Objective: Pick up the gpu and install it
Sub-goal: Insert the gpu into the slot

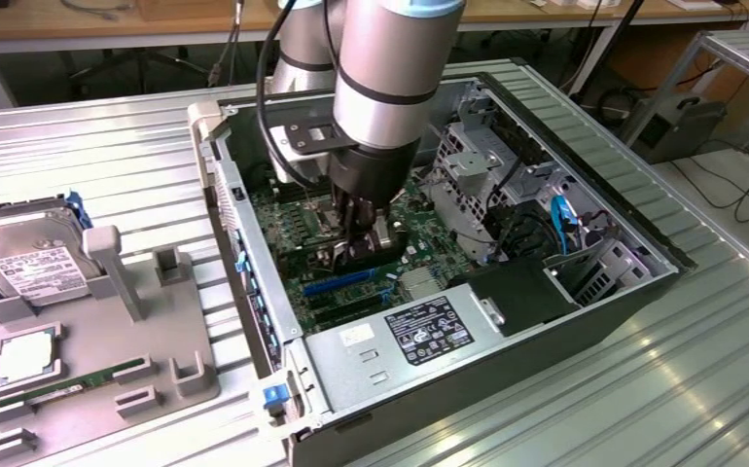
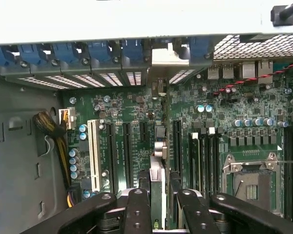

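Gripper (image 2: 162, 202): we see its fingers (image 2: 136, 209) clamped on the gpu (image 2: 157, 176), low over the motherboard (image 2: 234, 112).
Gpu: held edge-on just above the motherboard's slots and parallel to them; we cannot tell whether it touches one.
Case (image 1: 634, 282): open, with the motherboard on its floor.
Hard drive (image 1: 31, 263), RAM stick (image 1: 70, 381): on the grey tray (image 1: 102, 341), well apart from the motherboard.

From here I see my claw (image 2: 162, 195) clamped on the gpu (image 2: 157, 178), held edge-on above the green motherboard (image 2: 234, 107), among its black slots, near the white slot (image 2: 93, 153).
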